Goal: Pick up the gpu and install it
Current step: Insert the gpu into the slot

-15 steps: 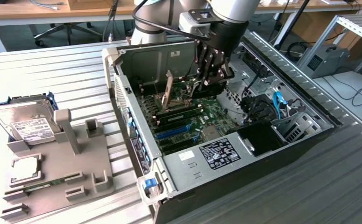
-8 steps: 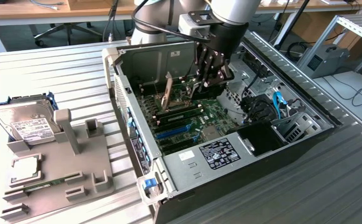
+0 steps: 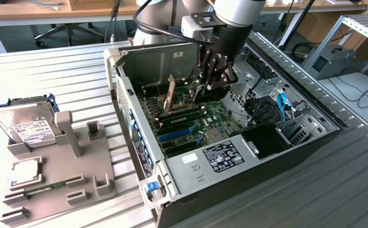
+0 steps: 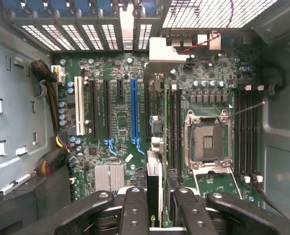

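Black, thin card: the gpu (image 4: 153, 196) stands on edge between the gripper (image 4: 160, 215) fingers (image 4: 134, 210), which pinch it from both flat sides. In the wrist view its long axis runs parallel to the expansion slots, with the silver bracket (image 4: 167, 49) at the far end short of the case's rear slot openings. The card sits over the motherboard (image 4: 120, 122), between the blue slot (image 4: 133, 110) and the CPU socket (image 4: 207, 142). Whether its lower edge is seated in a slot cannot be told; most of the card's length is seen edge-on and its near end is cut off behind the fingers.

In the exterior view the gripper (image 3: 210, 78) reaches down into the open computer case (image 3: 234, 180), which lies on its side. The gpu itself is hard to separate from the dark fingers here.

The case rests on a ribbed grey metal table (image 3: 51, 71). Toward the exterior view's left, a grey fixture tray (image 3: 63, 166) holds a silver hard drive (image 3: 24, 121) with a white label, leaning in a blue-edged holder. A green memory stick (image 3: 44, 186) lies low in the tray, partly hidden by its walls.

Behind: wooden desks, an office chair base, cables on the floor. A metal rack (image 3: 361, 28) stands at the exterior view's right, cut off by the frame edge.
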Motion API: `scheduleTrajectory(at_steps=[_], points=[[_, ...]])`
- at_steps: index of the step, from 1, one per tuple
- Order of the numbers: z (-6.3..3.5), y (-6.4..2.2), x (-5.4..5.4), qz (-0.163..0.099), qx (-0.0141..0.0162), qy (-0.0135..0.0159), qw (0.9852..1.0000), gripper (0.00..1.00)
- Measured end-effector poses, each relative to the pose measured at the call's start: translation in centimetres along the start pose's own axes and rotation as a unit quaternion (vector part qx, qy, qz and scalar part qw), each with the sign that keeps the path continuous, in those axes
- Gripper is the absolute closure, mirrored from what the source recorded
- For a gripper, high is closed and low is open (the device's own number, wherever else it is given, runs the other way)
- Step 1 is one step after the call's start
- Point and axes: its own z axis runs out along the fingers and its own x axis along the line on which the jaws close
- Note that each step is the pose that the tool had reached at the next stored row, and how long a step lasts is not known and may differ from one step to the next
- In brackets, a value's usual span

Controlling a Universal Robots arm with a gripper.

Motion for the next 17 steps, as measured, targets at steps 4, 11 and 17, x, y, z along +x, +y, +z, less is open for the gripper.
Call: scheduleTrajectory(at_steps=[4,11,17], points=[[0.04,0.02,0.06,0.000,0.0000,-0.0001,1.0000,0.74],[0.09,0.05,0.21,0.000,0.0000,0.0000,1.0000,0.74],[0.21,0.10,0.50,0.000,0.0000,-0.0001,1.0000,0.74]])
